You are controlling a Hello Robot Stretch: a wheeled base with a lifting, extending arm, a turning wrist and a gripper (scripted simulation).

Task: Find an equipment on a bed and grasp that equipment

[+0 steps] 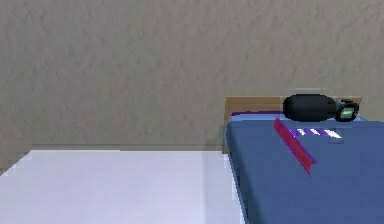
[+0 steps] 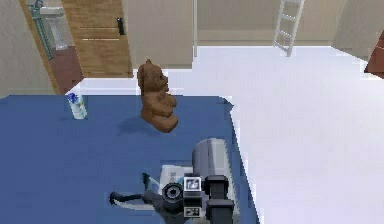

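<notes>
Likely the reach step: dark pincer (image 2: pixel 128 198) at the near edge of the blue-covered bed (image 2: pixel 60 160), close beside a grey cylinder (image 2: pixel 210 160), part of the robot's own arm, near and right of a brown teddy bear (image 2: pixel 157 100). Impossible to tell whether holding anything. Best to centre on the equipment's middle, then lift straight up. No legible writing on the small white-and-blue can (image 2: pixel 77 105).

Brown teddy bear (image 2: pixel 157 97) sat upright, with a small white-and-blue can (image 2: pixel 76 106) standing near, to its left. Wooden door (image 2: pixel 97 35) was behind them and a white ladder (image 2: pixel 287 25) farther right. Forward view had a beige wall (image 1: pixel 120 70) above a white floor (image 1: pixel 100 185).
</notes>
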